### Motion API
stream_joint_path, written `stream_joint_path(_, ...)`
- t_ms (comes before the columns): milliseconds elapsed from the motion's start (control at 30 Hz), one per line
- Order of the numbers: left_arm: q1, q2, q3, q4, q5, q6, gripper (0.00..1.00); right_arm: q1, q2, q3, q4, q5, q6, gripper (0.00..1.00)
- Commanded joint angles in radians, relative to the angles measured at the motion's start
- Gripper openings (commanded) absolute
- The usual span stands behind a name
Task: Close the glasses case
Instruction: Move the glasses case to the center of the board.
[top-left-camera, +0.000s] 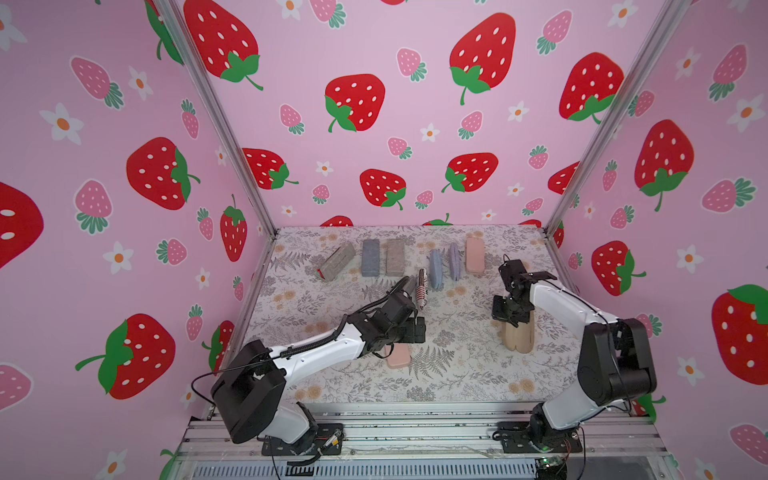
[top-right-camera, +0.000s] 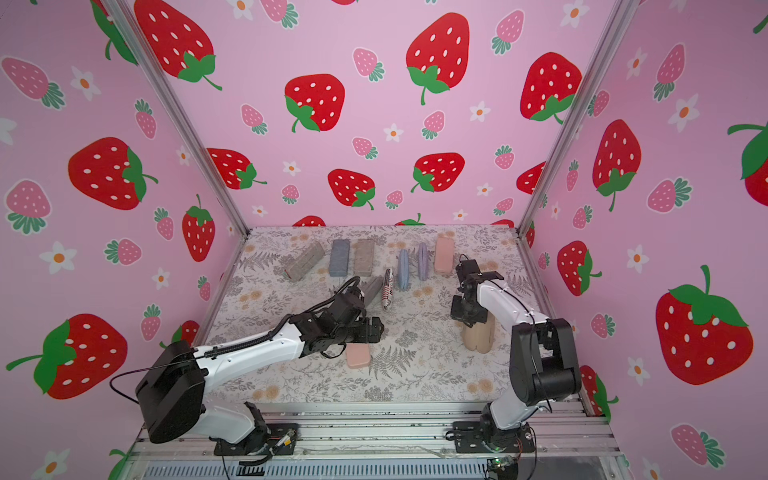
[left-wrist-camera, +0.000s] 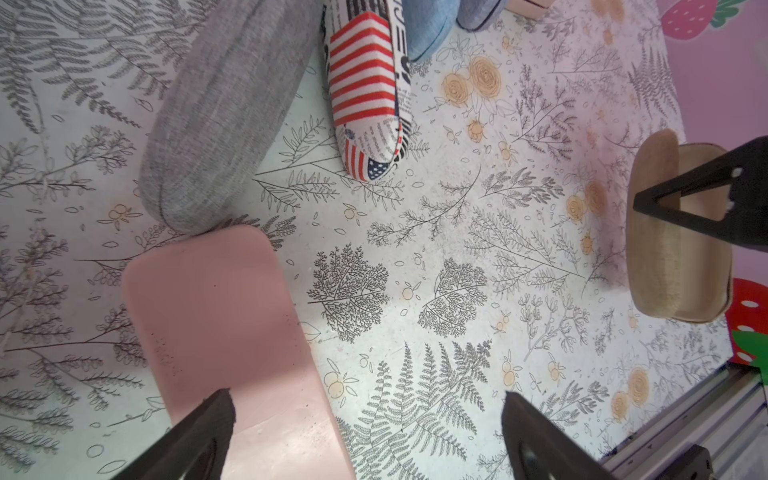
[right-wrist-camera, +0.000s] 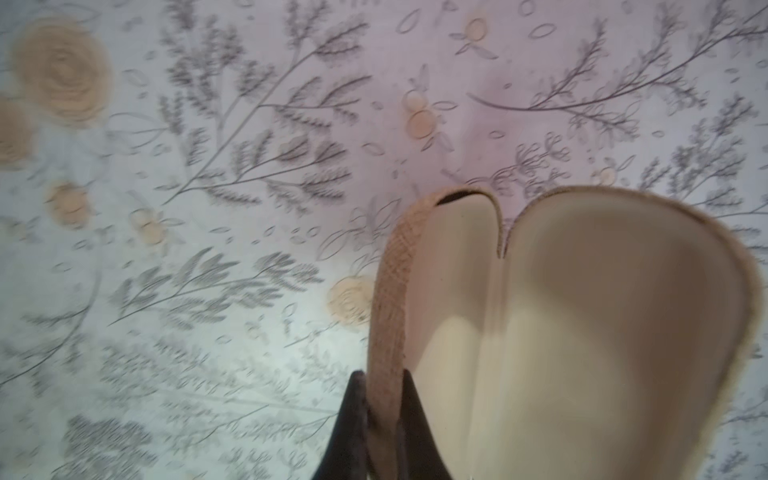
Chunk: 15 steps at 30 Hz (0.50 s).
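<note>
Right gripper (right-wrist-camera: 383, 376) fingers pinch the woven rim of one shell of the beige glasses case (right-wrist-camera: 602, 311); case is held open in the air above the floral tablecloth (right-wrist-camera: 208, 208) by the right arm, cream lining of both halves showing; to close it well, likely swing the held shell over the hinge crease onto the other half, pinch staying at the edge, no dragging the whole case; left gripper (left-wrist-camera: 365, 399) jaws spread wide, empty, above a pink case (left-wrist-camera: 216, 311); right wrist view shows pinch and crease; top views hide the fingertips, show only the case under the wrist.
</note>
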Motion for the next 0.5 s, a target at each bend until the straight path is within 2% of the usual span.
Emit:
stream_joint_path(0, -0.026, 0.051, 0.005, 0.029, 0.019, -0.024, 0.99, 0.116, -0.044, -0.004, 0.016, -0.108, 0.099, 0.01)
stream_joint_path(200, -0.059, 0.124, 0.032, 0.043, 0.036, -0.025, 1.0, 0.307, 0.027, 0.028, 0.043, -0.131, 0.189, 0.03)
stream_joint_path(467, -0.082, 0.149, 0.051, 0.038, 0.03, -0.029, 1.0, 0.384, 0.122, 0.055, 0.104, -0.13, 0.223, 0.06)
